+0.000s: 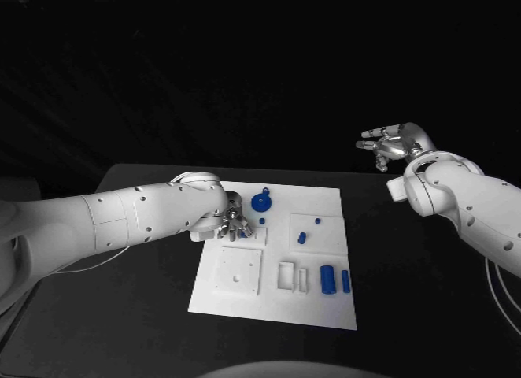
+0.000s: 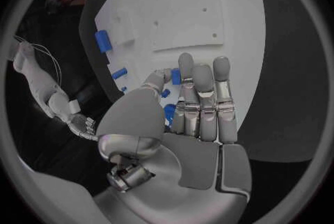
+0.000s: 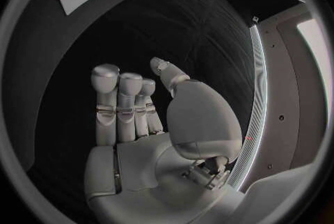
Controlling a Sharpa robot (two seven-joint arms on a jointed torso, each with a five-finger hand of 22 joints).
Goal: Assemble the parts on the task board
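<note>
- The left wrist view shows the left robot hand (image 2: 198,110), fingers straight and holding a small blue part, over blue parts (image 2: 169,114) at the board's (image 1: 317,307) edge.
- The right robot hand (image 1: 393,143) hangs closed and empty past the bench's (image 1: 419,315) far edge.

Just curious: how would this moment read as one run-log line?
left hand: over task board, closed on a blue part | right hand: raised off board, closed | blue parts: on board

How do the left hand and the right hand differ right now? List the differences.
The left hand is low over the task board, its fingers near small blue parts; the right hand is raised beyond the table's far right, away from the board. The left hand's fingers point down at the board; the right hand's are close together in the air. The left holds a small blue part; the right holds nothing.
</note>
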